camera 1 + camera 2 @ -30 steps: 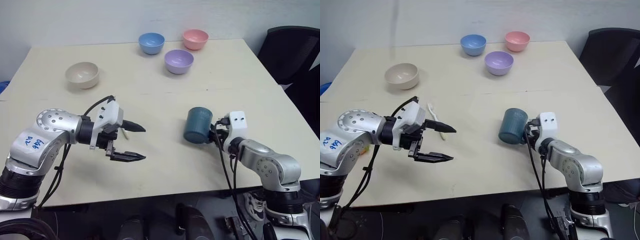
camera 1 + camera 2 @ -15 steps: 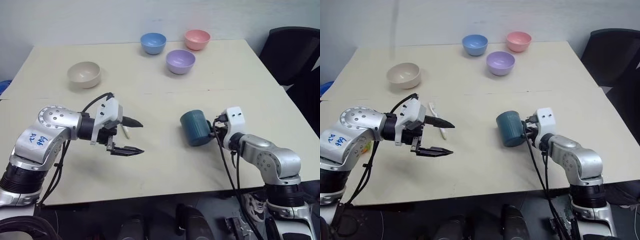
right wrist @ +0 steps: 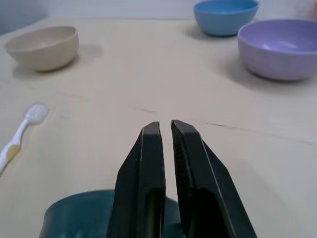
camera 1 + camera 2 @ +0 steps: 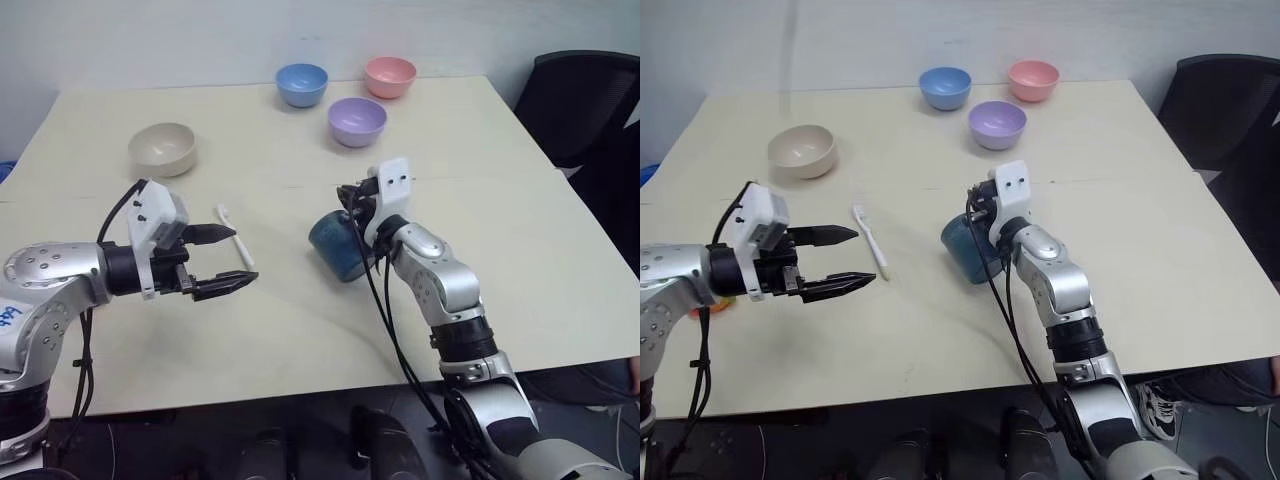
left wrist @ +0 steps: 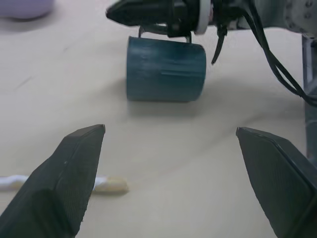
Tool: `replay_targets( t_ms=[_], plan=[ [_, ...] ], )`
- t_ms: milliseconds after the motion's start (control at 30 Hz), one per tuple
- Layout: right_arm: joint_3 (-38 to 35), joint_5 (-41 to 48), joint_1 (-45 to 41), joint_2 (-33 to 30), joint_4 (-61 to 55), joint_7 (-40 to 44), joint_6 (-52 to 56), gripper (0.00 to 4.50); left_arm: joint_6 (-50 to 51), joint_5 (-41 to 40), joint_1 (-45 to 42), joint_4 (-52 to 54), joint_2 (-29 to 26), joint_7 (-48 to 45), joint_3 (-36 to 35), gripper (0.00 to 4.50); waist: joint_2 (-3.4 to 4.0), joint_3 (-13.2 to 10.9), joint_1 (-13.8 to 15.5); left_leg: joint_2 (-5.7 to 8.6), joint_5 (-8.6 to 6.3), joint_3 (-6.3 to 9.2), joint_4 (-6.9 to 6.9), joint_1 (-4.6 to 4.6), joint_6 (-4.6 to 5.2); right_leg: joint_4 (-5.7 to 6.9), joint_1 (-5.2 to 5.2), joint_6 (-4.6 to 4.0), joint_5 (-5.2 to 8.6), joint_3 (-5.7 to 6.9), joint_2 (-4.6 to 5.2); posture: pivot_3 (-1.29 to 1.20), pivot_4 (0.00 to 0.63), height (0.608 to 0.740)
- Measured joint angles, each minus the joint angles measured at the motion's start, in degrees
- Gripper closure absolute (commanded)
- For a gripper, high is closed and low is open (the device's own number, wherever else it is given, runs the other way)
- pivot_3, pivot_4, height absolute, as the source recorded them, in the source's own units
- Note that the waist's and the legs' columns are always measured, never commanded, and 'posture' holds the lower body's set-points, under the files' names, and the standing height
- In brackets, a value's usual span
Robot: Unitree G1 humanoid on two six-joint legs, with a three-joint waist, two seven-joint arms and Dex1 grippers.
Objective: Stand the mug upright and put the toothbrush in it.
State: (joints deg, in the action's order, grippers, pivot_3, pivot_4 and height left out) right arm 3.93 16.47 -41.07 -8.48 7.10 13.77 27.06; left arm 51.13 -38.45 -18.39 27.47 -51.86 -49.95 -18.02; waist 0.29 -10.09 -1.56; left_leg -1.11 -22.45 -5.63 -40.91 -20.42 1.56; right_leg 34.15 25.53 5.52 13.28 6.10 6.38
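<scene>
From the head views, we see the mug (image 4: 338,245) lying on its side on the desk (image 4: 480,180), our right hand (image 4: 350,200) clenched above it, apparently gripping nothing. The toothbrush (image 4: 871,240) lies left of the mug. The left wrist view shows our left hand (image 5: 168,183) spread wide, ready for the toothbrush.

table (image 4: 500,200): cream | on it: mug (image 4: 335,245) tilted; toothbrush (image 4: 236,241) flat; four bowls (image 4: 356,121)

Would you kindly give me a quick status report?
Left gripper open, empty. Right gripper shut above the mug, which lies on its side on the table. Toothbrush lies flat, path clear.
</scene>
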Motion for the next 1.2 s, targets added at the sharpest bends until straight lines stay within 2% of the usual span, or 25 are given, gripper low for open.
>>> replay_targets(
  t_ms=[67,233,467,600,800,867,1033,1133,1200],
  plan=[
    [-0.2,-0.1,0.0,-2.9,-2.1,0.9,2.1,3.58,0.2,-0.8,0.9,1.3,-0.1,0.4,-1.1,0.0,0.01,0.0,0.0,0.1,0.01,-0.01,0.01,-0.01,0.05,-0.02,0.0,0.0,0.0,0.01,0.11,0.0,0.15,0.74],
    [-3.4,0.8,-0.3,-12.7,-11.5,4.2,11.4,1.94,0.2,-1.6,1.0,1.5,-0.2,1.8,-1.0,0.0,0.09,-0.1,-0.1,0.03,0.02,-0.03,0.01,-0.01,0.05,-0.02,0.0,0.0,0.0,0.06,0.03,0.0,0.15,0.74],
    [-4.8,7.7,-2.3,-23.2,-13.0,13.8,28.6,1.94,-1.2,-1.6,-3.5,0.5,0.8,1.7,4.5,0.0,0.09,-0.1,-0.1,0.07,0.01,-0.16,0.03,0.05,0.0,-0.02,0.0,0.0,0.0,0.04,-0.06,0.0,0.15,0.74],
    [-4.3,9.7,-5.1,-25.2,-4.8,20.4,33.3,1.94,-2.9,-1.1,-6.5,-1.8,1.7,1.1,7.9,0.0,0.08,-0.1,-0.1,0.19,0.02,-0.22,0.03,0.05,0.03,-0.02,0.01,0.01,0.0,0.01,-0.05,0.0,0.15,0.74],
    [-1.2,7.5,-11.6,-24.9,9.8,26.2,30.9,1.94,-4.9,-0.3,-8.3,-3.8,1.9,0.0,10.2,0.0,0.09,-0.1,-0.1,0.18,0.02,-0.23,0.06,0.04,0.03,-0.05,0.03,0.01,0.0,0.02,-0.06,0.0,0.15,0.74],
    [1.6,6.6,-12.8,-24.5,13.8,30.7,29.3,1.94,-5.7,0.2,-8.4,-3.9,1.9,-0.3,10.5,0.0,0.09,-0.1,-0.1,0.18,0.02,-0.22,0.06,0.03,0.03,-0.07,0.03,0.01,0.0,0.03,-0.05,0.0,0.15,0.74],
    [7.6,3.6,-15.1,-22.4,19.8,38.9,23.8,1.94,-6.4,0.5,-8.4,-3.9,2.0,-0.7,10.8,0.0,0.09,-0.1,-0.2,0.18,0.02,-0.21,0.02,0.02,0.03,-0.06,0.03,0.03,-0.01,0.04,-0.05,0.0,0.15,0.74],
    [9.2,2.3,-15.5,-22.0,21.0,39.7,21.8,1.94,-6.6,0.5,-8.4,-3.9,2.0,-0.7,10.8,0.0,0.09,-0.1,-0.1,0.18,0.02,-0.19,0.02,0.02,0.02,-0.05,0.03,0.03,-0.01,0.05,-0.04,0.0,0.15,0.74],
    [12.3,-2.3,-15.6,-21.2,23.9,40.4,16.0,1.94,-6.7,0.5,-8.3,-3.8,2.0,-0.6,10.8,0.0,0.09,-0.1,-0.1,0.19,0.02,-0.16,0.02,0.01,0.02,-0.06,0.02,0.03,-0.01,0.06,0.0,0.0,0.15,0.74]
  ],
)
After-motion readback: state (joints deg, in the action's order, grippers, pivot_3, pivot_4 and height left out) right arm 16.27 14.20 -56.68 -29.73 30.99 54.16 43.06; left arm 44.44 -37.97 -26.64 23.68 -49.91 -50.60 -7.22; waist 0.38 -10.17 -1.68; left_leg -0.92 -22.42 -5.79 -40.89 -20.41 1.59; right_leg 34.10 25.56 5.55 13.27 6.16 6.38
